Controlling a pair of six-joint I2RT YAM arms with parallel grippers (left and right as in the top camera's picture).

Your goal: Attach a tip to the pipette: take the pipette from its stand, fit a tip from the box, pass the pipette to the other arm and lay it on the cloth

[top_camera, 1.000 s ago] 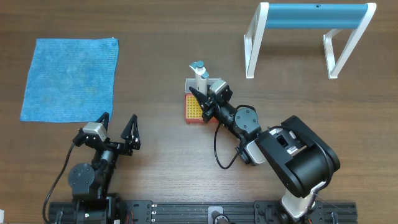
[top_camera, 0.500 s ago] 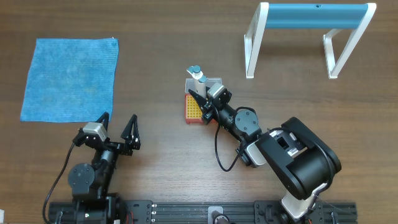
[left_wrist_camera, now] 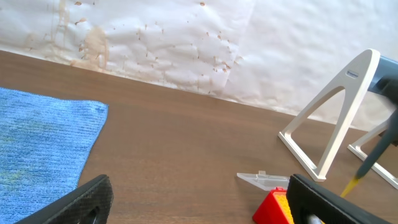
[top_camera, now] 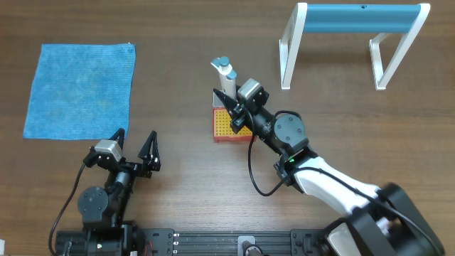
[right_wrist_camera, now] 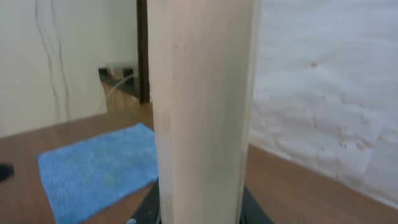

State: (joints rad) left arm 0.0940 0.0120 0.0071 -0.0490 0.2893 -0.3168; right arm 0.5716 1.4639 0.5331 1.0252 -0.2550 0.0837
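While upright, pipette (top_camera: 227, 78) in right hand (top_camera: 229, 108)

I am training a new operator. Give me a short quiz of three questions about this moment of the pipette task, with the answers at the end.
1. True or false: the right gripper holds the pipette.
2. Choose one. The blue cloth lies: A) flat on the table, on the left arm's side of the tip box, with nothing on it; B) under that box; C) draped over the pipette.
3. Fill the gap: the fingers of the left gripper are ___ (open or shut).

Key: 1 true; 2 A; 3 open.
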